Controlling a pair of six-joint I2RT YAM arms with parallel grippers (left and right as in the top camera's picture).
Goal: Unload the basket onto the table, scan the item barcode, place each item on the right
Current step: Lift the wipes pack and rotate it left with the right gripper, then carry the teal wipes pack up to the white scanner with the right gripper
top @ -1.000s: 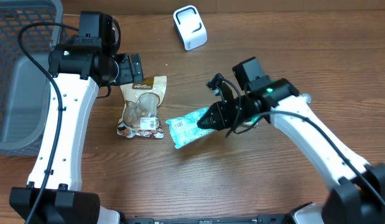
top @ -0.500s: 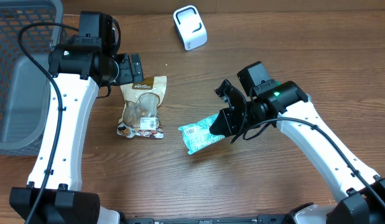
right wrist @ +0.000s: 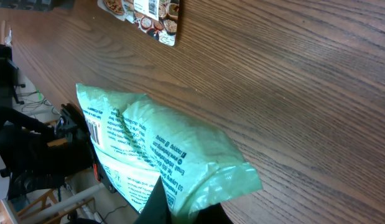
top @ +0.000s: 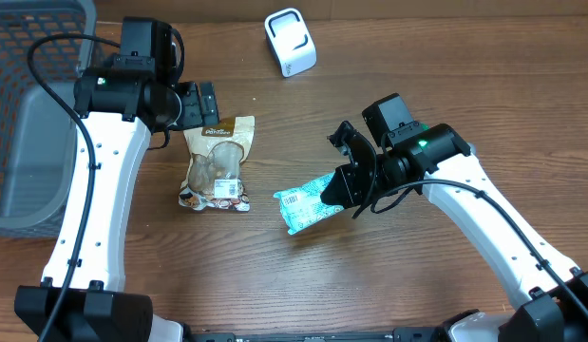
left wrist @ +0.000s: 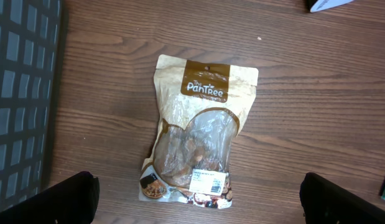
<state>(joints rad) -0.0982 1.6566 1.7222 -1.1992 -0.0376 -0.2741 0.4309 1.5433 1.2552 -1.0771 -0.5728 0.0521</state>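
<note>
On my table (top: 417, 85) I count two sealed packets: one green packet (top: 308, 204), one brown snack pouch (top: 218, 161). White scanner (top: 291, 42): one. Grey basket (top: 32, 142): one. My grippers: two, left gripper (top: 204, 103) and right gripper (top: 339, 188).

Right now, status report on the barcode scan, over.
Left gripper open, above brown pouch. Right gripper shut on green packet, barcode facing up. White device at far edge, nothing between it and packet.
</note>
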